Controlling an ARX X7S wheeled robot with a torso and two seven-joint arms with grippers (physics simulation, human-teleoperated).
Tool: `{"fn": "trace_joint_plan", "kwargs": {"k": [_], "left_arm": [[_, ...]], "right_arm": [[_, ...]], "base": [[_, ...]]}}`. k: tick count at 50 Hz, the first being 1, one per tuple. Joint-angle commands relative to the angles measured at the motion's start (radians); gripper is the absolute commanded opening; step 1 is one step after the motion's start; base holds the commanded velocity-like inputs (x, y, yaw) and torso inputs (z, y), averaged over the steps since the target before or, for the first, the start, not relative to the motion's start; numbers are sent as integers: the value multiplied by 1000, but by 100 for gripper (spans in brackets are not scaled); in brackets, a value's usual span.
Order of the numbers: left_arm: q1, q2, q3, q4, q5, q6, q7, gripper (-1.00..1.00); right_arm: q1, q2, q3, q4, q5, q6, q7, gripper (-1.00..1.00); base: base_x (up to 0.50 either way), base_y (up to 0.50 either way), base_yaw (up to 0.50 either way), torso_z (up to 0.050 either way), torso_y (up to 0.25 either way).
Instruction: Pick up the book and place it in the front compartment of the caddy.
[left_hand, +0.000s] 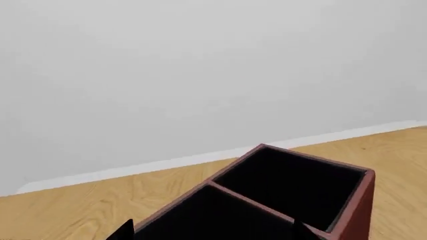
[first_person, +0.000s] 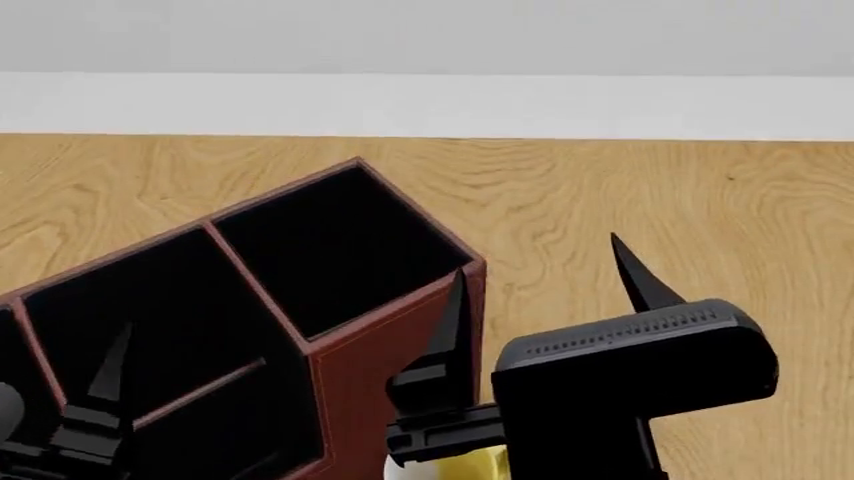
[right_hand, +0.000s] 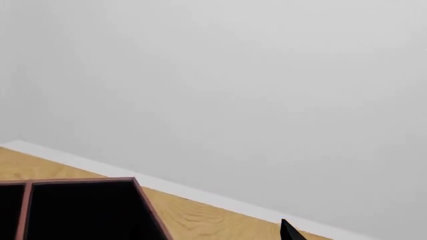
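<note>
- Standing on the wooden floor (first_person: 601, 200), the caddy (first_person: 380, 360) fills the lower left of the head view, turned at an angle so that one corner points toward the wall.
- Its dark red walls carry a pale stitched rim, and the inside is black; a red divider (first_person: 254, 280) splits the far section from the ones nearer the robot, and a second thin divider shows lower in the near part.
- The book cannot be made out in any of the three views; a small pale yellow shape (first_person: 461, 468) peeks out at the bottom edge below the right arm, too little of it to tell what it is.
- The right gripper (first_person: 541, 290) sits just beside the caddy's right wall, its fingers spread wide: one black finger (first_person: 451, 320) lies close against the red wall, the other (first_person: 641, 275) points up well apart over bare floor. Nothing shows between them.
- The left gripper (first_person: 80, 420) is over the caddy's near section at the lower left; only one pointed finger is clear, so I cannot tell how wide it stands.
- Both wrist views look over the caddy's open top toward a white baseboard (left_hand: 200, 159) and a plain grey wall (right_hand: 233, 90).
</note>
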Motion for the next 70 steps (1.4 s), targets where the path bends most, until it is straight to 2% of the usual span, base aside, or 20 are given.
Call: {"fn": "trace_joint_plan", "kwargs": {"k": [1,8,11,14,21,28,32,38,53,70], "left_arm": [[-106,-121,-171,0,-591,-190,-220,100],[-140,-168,-178,-48,-746,-226,-290,100],[-142,-188,-160,-64,-777,-229,-286,100],[-156,-207,-153,-108,-880,-220,-356,100],[-217,-296,-56,-169,-1087,-183,-501,100],[-288,-362,50,-197,-1177,-167,-583,100],[-303,-368,104,-232,-1180,-176,-594,100],[-366,-396,201,-250,-1266,-147,-653,100],[-470,-391,333,-305,-1294,-170,-647,100],[-510,-379,459,-300,-1356,-149,-662,100]], "right_arm": [[19,3,-3,-41,6,43,0,100],[44,5,8,-69,9,94,0,100],[53,10,8,-81,9,115,2,100],[63,14,12,-89,10,133,3,100],[72,19,8,-90,14,147,14,100],[90,21,-3,-89,21,168,23,100],[102,22,-3,-91,26,182,27,100],[113,27,-6,-95,42,197,42,100],[131,44,0,-93,114,214,91,100],[132,56,12,-90,150,215,111,100]], "base": [[0,0,0,0,0],[0,0,0,0,0],[0,0,0,0,0],[0,0,0,0,0],[0,0,0,0,0],[0,0,0,0,0],[0,0,0,0,0],[0,0,0,0,0],[0,0,0,0,0],[0,0,0,0,0]]}}
